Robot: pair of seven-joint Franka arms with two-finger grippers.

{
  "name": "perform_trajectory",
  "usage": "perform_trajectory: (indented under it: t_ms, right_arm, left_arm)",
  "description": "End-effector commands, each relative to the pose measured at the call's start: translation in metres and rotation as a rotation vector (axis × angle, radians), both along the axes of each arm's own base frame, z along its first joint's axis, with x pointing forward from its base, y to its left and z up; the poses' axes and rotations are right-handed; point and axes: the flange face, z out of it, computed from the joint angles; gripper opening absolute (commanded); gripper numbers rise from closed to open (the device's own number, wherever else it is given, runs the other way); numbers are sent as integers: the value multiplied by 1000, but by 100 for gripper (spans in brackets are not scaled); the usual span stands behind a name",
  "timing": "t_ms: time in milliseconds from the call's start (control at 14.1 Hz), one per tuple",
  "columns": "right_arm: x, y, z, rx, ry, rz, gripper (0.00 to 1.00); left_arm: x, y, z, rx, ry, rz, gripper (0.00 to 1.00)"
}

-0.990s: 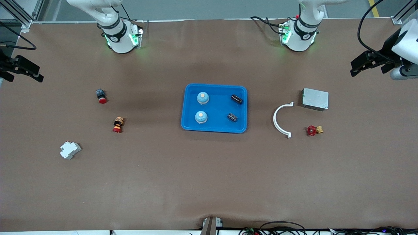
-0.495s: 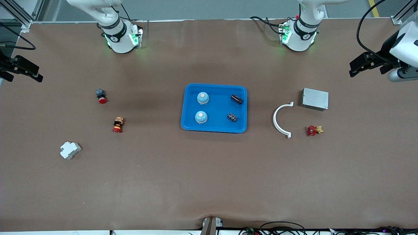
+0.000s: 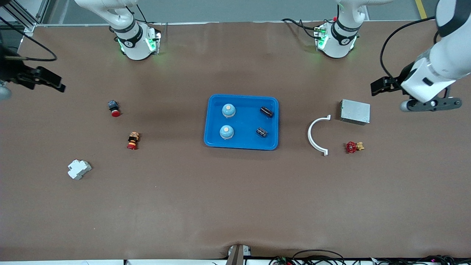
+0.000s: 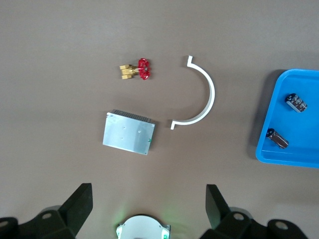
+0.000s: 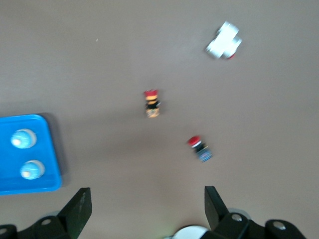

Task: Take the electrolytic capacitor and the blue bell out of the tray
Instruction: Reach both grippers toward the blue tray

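Holding apart-fingered above bare table at the ends, left gripper (image 3: 379,88) is nearer the tray's (image 3: 209,121) capacitors (image 3: 266,111), right gripper (image 3: 51,82) nearer the bells (image 3: 228,110).

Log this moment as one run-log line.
left gripper: open, above table near metal box | right gripper: open, empty | tray: two bells, two capacitors inside | removed: nothing

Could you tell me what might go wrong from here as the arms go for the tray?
1. The tray holds two blue bells and two capacitors, so a gripper could take the wrong one.
2. The capacitors lie on their sides and may roll away from closing fingers.
3. The open left gripper and open right gripper may crowd each other over the tray.
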Motion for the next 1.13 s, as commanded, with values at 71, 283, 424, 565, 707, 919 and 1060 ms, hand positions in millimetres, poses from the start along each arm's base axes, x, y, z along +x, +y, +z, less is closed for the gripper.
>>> perform_trajectory:
  t_ms: [71,283,424,565,707,919,1060]
  right_arm:
    - [-3,33,-37,59,27,-139,100]
    - [-10,99,-83,45,-7,-237,100]
    - [-16,142,-118,45,-44,-338,100]
    - [-26,192,-139,61,-80,-410,100]
    - [-28,223,-165,42,-54,-450,100]
    - [-38,276,-205,12,-51,-478,100]
    - [-42,304,-233,3,-68,-520,100]
  left_arm:
    - [-16,-20,-46,-49,3,27,100]
    - [-32,-52,-93,-27,0,88,100]
    - [-45,-87,-122,-4,-20,155,100]
    - [-57,-108,-149,-8,-44,192,100]
    - [-71,-121,-180,-41,-43,286,100]
    - [-85,-160,-221,-42,-35,401,100]
    - [-88,-180,-244,-57,-31,490,98]
